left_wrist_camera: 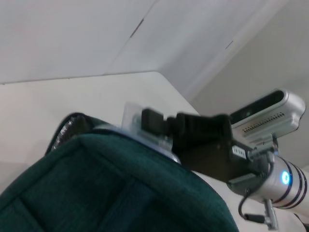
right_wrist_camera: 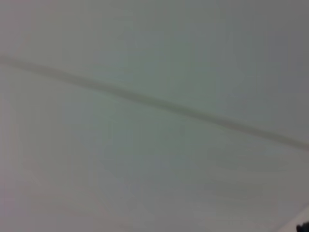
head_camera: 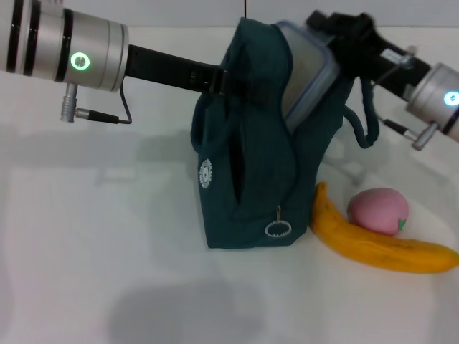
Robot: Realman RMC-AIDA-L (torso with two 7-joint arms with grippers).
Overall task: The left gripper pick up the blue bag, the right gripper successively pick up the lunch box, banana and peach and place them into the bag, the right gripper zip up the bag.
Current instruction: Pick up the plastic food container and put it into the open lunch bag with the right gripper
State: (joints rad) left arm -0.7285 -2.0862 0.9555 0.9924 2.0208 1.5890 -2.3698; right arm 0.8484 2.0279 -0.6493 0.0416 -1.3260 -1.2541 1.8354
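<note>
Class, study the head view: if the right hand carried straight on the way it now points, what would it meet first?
Most likely the wall behind the table: the right hand is feeding the lunch box into the blue bag's open top, but points past the bag; depth is unclear.

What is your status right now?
Left gripper holding dark teal fabric bag. Right gripper lowering clear lunch box in. Banana, peach waiting.

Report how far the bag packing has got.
Done: the left gripper holds the blue bag up by its top. In hand: the right gripper is lowering the lunch box into the open mouth, partly in. Left: banana and peach lie on the table; zipping remains.
</note>
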